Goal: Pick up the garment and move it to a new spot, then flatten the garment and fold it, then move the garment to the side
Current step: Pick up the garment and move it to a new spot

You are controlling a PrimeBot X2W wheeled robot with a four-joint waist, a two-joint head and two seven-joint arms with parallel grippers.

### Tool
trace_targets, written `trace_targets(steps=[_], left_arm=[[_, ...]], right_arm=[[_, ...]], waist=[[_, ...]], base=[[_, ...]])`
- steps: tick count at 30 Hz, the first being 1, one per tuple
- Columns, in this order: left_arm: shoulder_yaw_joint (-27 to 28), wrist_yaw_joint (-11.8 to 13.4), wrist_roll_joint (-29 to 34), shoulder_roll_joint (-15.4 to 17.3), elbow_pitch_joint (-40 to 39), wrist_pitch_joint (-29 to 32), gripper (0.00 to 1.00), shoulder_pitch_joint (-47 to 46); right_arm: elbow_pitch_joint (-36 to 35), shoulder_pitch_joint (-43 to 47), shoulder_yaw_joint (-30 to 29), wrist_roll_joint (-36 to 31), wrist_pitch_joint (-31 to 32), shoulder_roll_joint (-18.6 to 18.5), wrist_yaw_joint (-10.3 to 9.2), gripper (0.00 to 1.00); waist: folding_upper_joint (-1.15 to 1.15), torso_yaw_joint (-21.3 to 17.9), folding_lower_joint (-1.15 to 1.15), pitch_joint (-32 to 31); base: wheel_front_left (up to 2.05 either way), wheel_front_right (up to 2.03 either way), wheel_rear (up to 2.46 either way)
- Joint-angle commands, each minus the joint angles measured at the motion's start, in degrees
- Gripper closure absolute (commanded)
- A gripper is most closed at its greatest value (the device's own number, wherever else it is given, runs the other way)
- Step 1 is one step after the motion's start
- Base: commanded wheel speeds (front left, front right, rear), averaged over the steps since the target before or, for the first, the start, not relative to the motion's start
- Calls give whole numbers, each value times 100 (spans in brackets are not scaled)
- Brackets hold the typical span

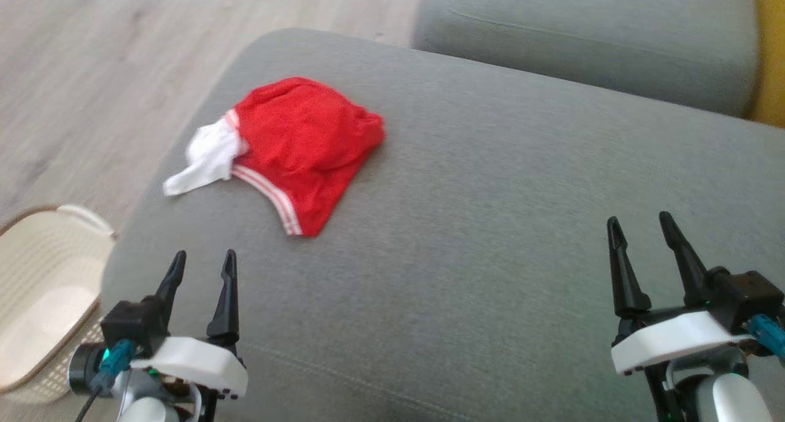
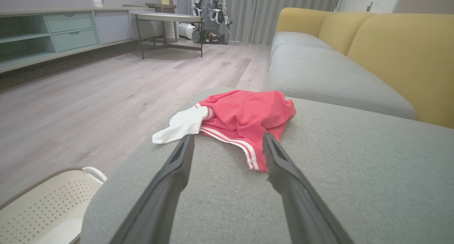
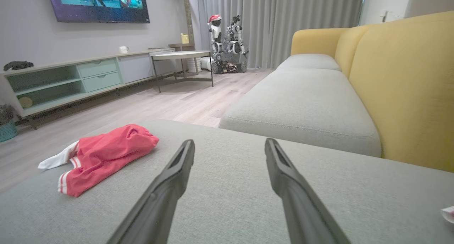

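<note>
The garment [image 1: 294,146] is red with white stripes and a white part at its left, lying crumpled on the grey sofa cushion [image 1: 478,238] near the cushion's far left edge. My left gripper [image 1: 203,261] hovers open above the cushion, a short way in front of the garment, with nothing between its fingers. The left wrist view has the garment [image 2: 244,120] just beyond its fingertips [image 2: 188,144]. My right gripper [image 1: 641,222] stands open and empty far to the right of the garment. From the right wrist the garment [image 3: 106,151] lies off to the left.
A cream perforated basket [image 1: 37,287] stands on the wood floor left of the cushion. A second grey seat cushion [image 1: 582,42] and a yellow backrest [image 3: 408,84] lie beyond. Farther off stand a low cabinet [image 3: 64,81], a round table [image 3: 181,56] and another robot [image 3: 227,45].
</note>
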Motion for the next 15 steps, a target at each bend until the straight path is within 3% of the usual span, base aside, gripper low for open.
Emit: trace_targets(steps=[1, 15], left_arm=[[223, 40, -36, 95, -186, -82, 0, -289], [247, 105, -98, 131, -252, -104, 0, -248]], right_arm=[[-218, -122, 137, 1, 5, -30, -4, 0], [-230, -53, 197, 1, 44, -30, -4, 0]], waist=[[0, 200, 0, -39], [0, 457, 0, -67]], base=[[0, 0, 0], [0, 0, 0]])
